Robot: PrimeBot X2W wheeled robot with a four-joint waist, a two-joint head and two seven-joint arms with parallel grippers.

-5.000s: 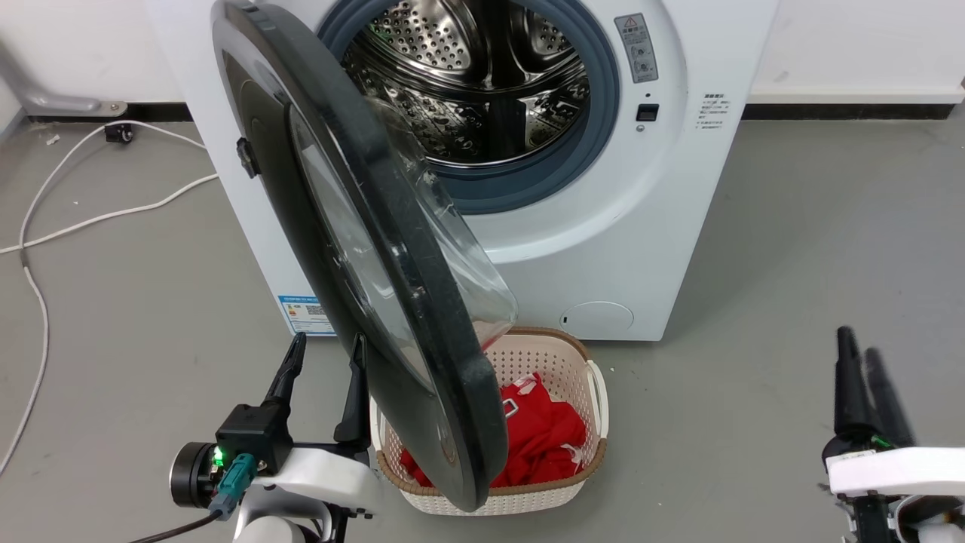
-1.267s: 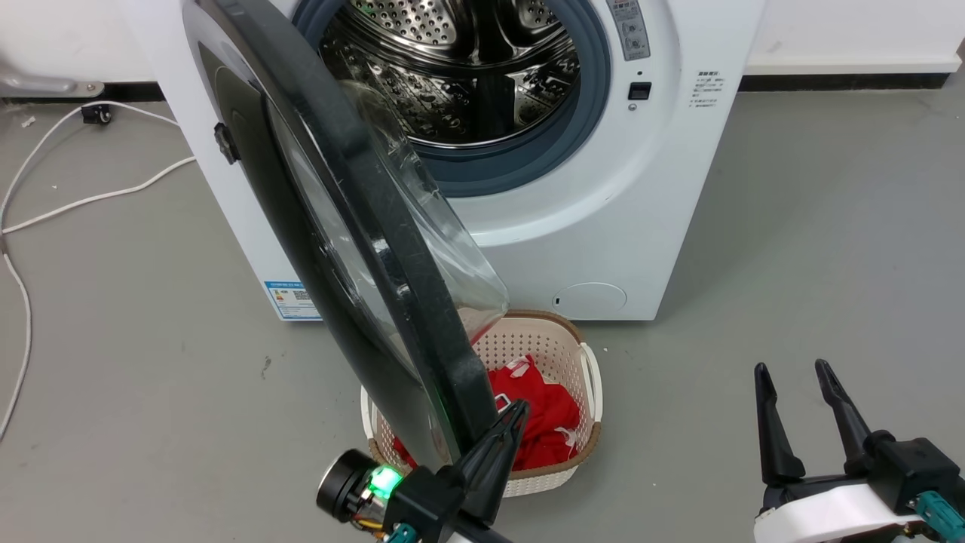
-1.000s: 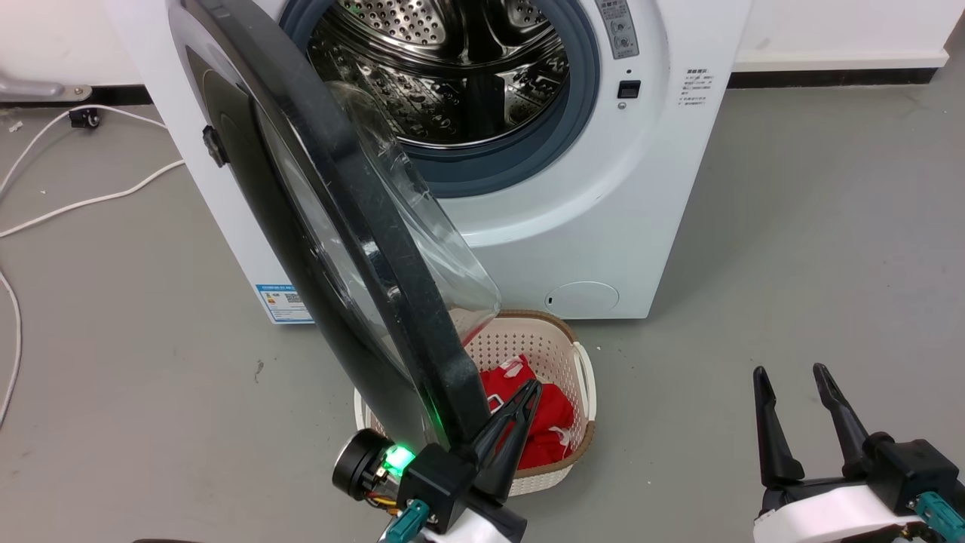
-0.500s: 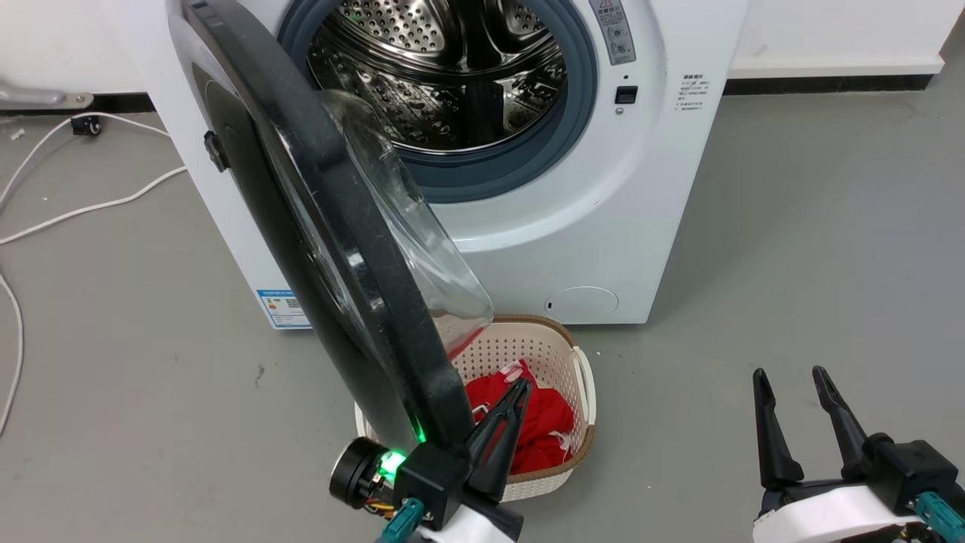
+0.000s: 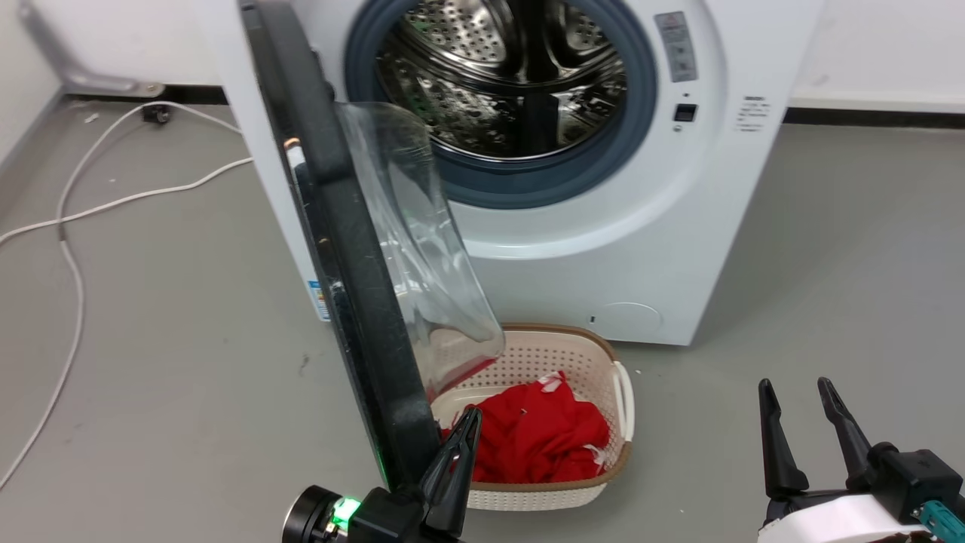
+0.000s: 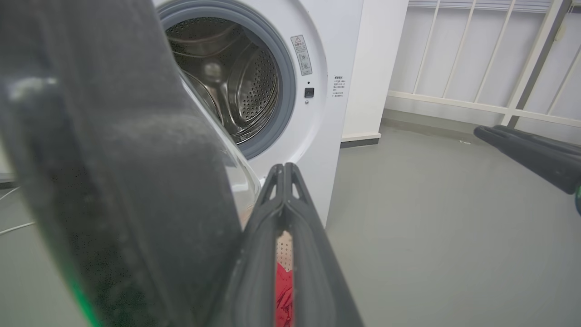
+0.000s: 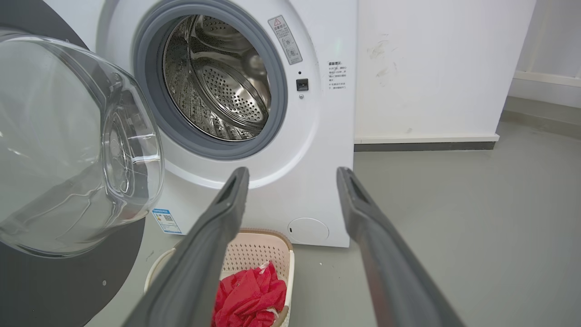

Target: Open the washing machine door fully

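Door (image 5: 354, 302) has swung wider than half a second ago. Its black rim is now edge-on to the head camera, roughly square to the washing machine (image 5: 573, 249) front. The camera has shifted too.

Left gripper (image 5: 469, 422): fingers (image 6: 268, 204) pressed together, holding nothing, lying along the inner side of the rim's lower end, apparently touching it.

Right gripper (image 5: 795, 386): fingers (image 7: 227, 204) spread apart, empty, well clear of the door.

Grey floor (image 5: 829, 264). Basket (image 5: 603, 354) of red cloth (image 5: 535, 437) sits before the machine, under the door glass. White cable (image 5: 68, 256) at left.
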